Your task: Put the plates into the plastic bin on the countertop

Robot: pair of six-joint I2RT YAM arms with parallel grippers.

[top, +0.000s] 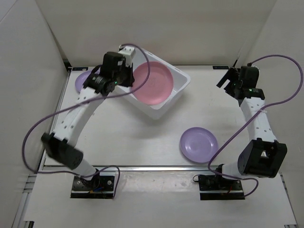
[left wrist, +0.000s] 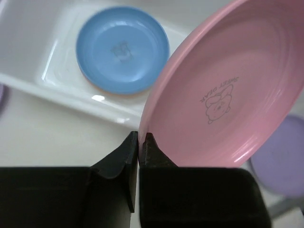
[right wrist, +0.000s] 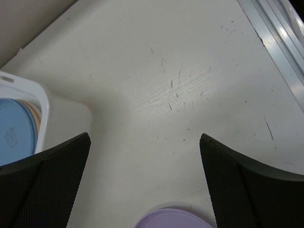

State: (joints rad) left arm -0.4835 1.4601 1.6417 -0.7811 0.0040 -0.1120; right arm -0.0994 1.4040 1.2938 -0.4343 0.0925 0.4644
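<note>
- Over the far-left part of the countertop (top: 142, 133), the left gripper (left wrist: 141, 137) is clamping its jaws on the rim of a pink plate (left wrist: 228, 95). It is holding the plate tilted above the plastic bin (top: 183, 78).
- The left wrist view is showing what the pink plate is hiding from above: a blue plate (left wrist: 122, 49) lying flat in the bin. It is also showing a small cartoon print on the pink plate's shallow, ringed face (invisible in the top view).
- The right wrist view is showing yellow-orange edges beneath the blue plate.
- The right gripper (right wrist: 145, 137) is hovering at the far right, fingers wide apart.
- A purple plate (top: 198, 144) is lying near, right of centre; a second purple plate (top: 81, 80) is peeking out behind the left arm.
</note>
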